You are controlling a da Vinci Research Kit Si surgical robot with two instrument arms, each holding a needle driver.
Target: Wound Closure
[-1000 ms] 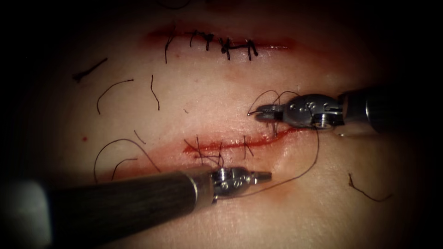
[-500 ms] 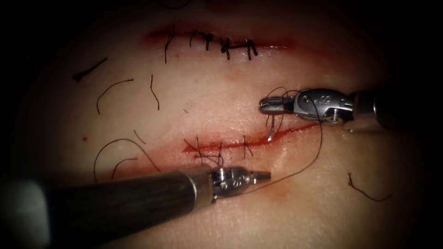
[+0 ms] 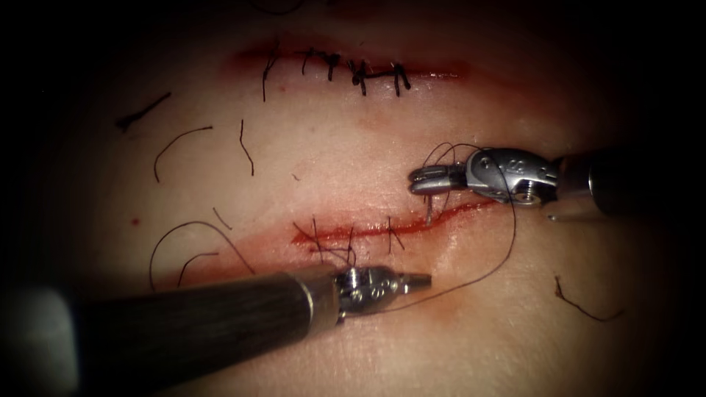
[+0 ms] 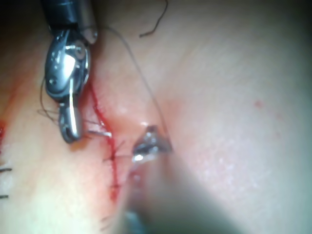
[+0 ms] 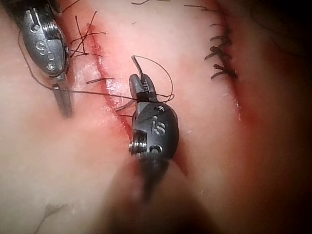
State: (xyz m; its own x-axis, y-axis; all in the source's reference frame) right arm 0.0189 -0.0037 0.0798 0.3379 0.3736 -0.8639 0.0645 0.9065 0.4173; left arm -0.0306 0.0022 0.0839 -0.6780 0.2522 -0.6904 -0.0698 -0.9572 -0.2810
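Gripping the curved steel needle (image 3: 429, 209), right tool (image 3: 416, 179) points it into the red cut (image 3: 382, 229); left tool (image 3: 425, 279) closed, empty.

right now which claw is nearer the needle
Right. The right claw holds the needle near one end, the needle hanging down to the cut. The left claw sits below the cut, apart from the needle.

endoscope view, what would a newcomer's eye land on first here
First, the right pincer just above the right end of the open red cut, gripping the curved needle, whose point reaches down to the cut's edge. Next, the left pincer below the cut, shut, with dark thread looping from it up to the right tool. Behind lies a stitched cut.
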